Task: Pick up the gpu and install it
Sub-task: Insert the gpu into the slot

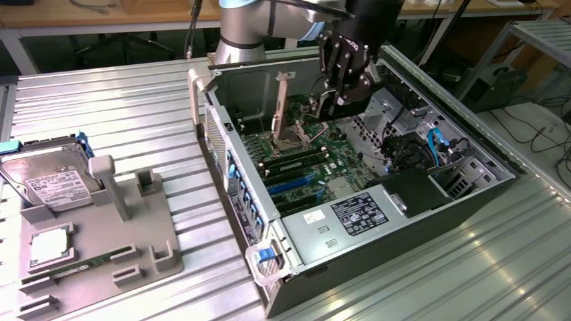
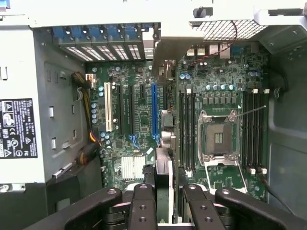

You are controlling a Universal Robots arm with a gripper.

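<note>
Gripper [image 1: 346, 85] hangs over the open computer case [image 1: 295, 231], fingers [image 2: 143, 211] pinched on the gpu [image 2: 163, 143], held edge-down above the motherboard [image 2: 139, 115]; hard drive [image 1: 49, 180] and memory stick [image 1: 89, 262] sit on the grey holder [image 1: 152, 257] at the exterior view's left.

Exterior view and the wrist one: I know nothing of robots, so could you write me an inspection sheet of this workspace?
Surface: ridged metal table, carrying an open computer case.
Job's things: gpu held edge-on over the motherboard, inside the case.
Clutter: grey holder with hard drive, processor and memory stick.
Grippers: pincer shut on the gpu.
Cables: blue cable in the case; floor cables at the exterior view's right.
Surroundings: wooden benches behind.
</note>
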